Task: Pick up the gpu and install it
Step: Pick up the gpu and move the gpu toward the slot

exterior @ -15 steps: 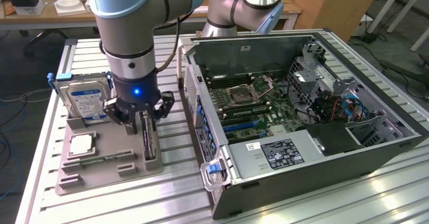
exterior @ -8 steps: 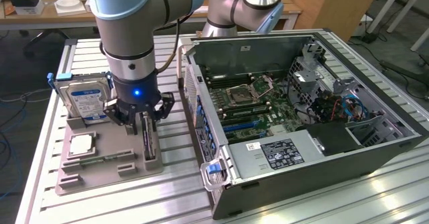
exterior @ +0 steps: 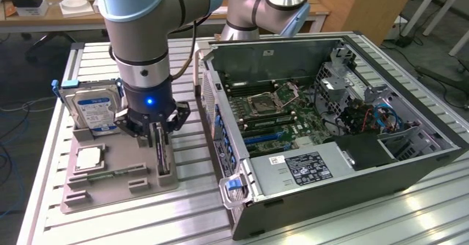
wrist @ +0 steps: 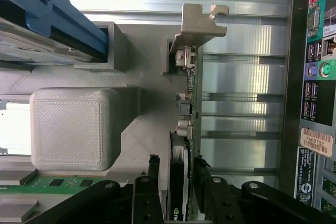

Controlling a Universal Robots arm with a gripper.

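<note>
One step was underway, none finished: the gpu hadn't left its holder, so lift and install were both to do.

From the ext. view's left: a silver HDD stood upright at the back of the grey parts tray, w/ a CPU lying flat and a green memory stick standing on its long edge in front of it. Next along, on the tray's side nearest the PC, the gpu stood on its long edge in a slot. The gripper was down over it, pointing straight down. Further right the PC case lay on its side, panel off, mobo exposed. Its expansion slots looked unoccupied, so by my read nothing had gone in. Tray and case both sat on the ribbed metal table.

From the ext. view's angle the jaw gap wasn't readable; the wrist view gave it. It showed the gpu edge-on, its metal bracket at the far end, and the gripper straddling the card. The pincer was narrow but parted. One of the fingers sat right against the board side. The other had a sliver of tray visible btw it and the fan side, so prob. not clamped. That view also caught the case's rear I/O ports. The ext. view gave the layout: the tray just beside the case, the mobo well apart from the card.
</note>
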